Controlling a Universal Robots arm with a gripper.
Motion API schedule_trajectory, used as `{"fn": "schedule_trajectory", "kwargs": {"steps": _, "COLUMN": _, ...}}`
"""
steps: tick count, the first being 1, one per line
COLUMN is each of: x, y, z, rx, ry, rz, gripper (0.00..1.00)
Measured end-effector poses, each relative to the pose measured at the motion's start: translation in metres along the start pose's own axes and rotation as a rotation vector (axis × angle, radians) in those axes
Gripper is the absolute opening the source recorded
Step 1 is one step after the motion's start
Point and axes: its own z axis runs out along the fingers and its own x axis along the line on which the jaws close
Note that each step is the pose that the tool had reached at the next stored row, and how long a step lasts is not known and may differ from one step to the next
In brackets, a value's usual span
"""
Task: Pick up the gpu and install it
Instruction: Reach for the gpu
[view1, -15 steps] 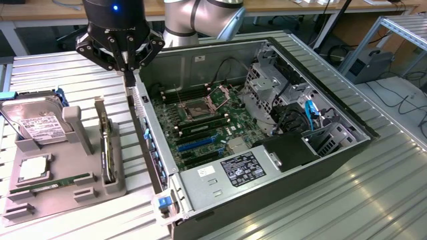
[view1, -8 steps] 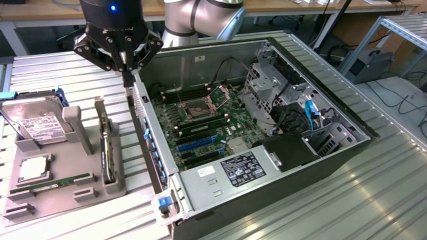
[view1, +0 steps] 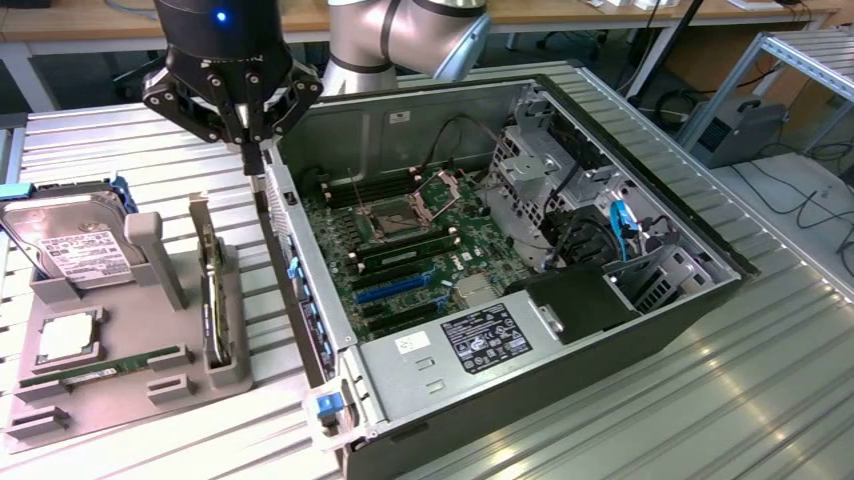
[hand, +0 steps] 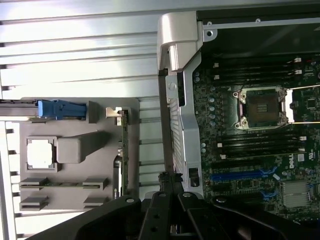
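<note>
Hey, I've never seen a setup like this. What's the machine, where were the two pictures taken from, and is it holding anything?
It is a robot arm ending in a gripper. One picture comes from a camera off the arm, the other from a camera on its wrist. On the metal table lies an open computer case; beside it a grey holder carries a hard drive, a processor chip, a memory stick and the gpu, a thin card standing on edge. The gripper is shut and empty, above the gap between holder and case.
</note>
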Motion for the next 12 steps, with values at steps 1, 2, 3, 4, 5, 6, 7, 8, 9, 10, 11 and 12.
{"fn": "schedule_trajectory", "kwargs": {"steps": 1, "x": 0.0003, "y": 0.0, "z": 0.0, "rx": 0.0, "ry": 0.0, "rz": 0.0, "gripper": 0.11}}
{"fn": "schedule_trajectory", "kwargs": {"steps": 2, "x": 0.0006, "y": -0.0001, "z": 0.0001, "rx": 0.0, "ry": 0.0, "rz": 0.0, "gripper": 0.11}}
{"fn": "schedule_trajectory", "kwargs": {"steps": 3, "x": 0.0009, "y": -0.0001, "z": 0.0001, "rx": 0.0, "ry": 0.0, "rz": 0.0, "gripper": 0.11}}
{"fn": "schedule_trajectory", "kwargs": {"steps": 4, "x": 0.0012, "y": -0.0001, "z": 0.0001, "rx": 0.0, "ry": -0.0001, "rz": 0.0, "gripper": 0.11}}
{"fn": "schedule_trajectory", "kwargs": {"steps": 5, "x": 0.0015, "y": -0.0001, "z": 0.0001, "rx": 0.0, "ry": 0.0, "rz": 0.0, "gripper": 0.11}}
{"fn": "schedule_trajectory", "kwargs": {"steps": 6, "x": 0.0018, "y": -0.0002, "z": 0.0001, "rx": 0.0, "ry": 0.0, "rz": 0.0, "gripper": 0.11}}
{"fn": "schedule_trajectory", "kwargs": {"steps": 7, "x": 0.0021, "y": -0.0002, "z": 0.0001, "rx": 0.0, "ry": -0.0001, "rz": 0.0, "gripper": 0.11}}
{"fn": "schedule_trajectory", "kwargs": {"steps": 8, "x": 0.0024, "y": -0.0002, "z": 0.0001, "rx": 0.0, "ry": -0.0001, "rz": 0.0, "gripper": 0.11}}
{"fn": "schedule_trajectory", "kwargs": {"steps": 9, "x": 0.0026, "y": -0.0002, "z": 0.0001, "rx": 0.0, "ry": 0.0, "rz": 0.0, "gripper": 0.11}}
{"fn": "schedule_trajectory", "kwargs": {"steps": 10, "x": 0.003, "y": -0.0003, "z": 0.0002, "rx": 0.0, "ry": -0.0001, "rz": 0.0, "gripper": 0.11}}
{"fn": "schedule_trajectory", "kwargs": {"steps": 11, "x": 0.0033, "y": -0.0003, "z": 0.0002, "rx": 0.0, "ry": 0.0, "rz": 0.0, "gripper": 0.11}}
{"fn": "schedule_trajectory", "kwargs": {"steps": 12, "x": 0.0035, "y": -0.0003, "z": 0.0002, "rx": 0.0, "ry": 0.0, "rz": 0.0, "gripper": 0.11}}
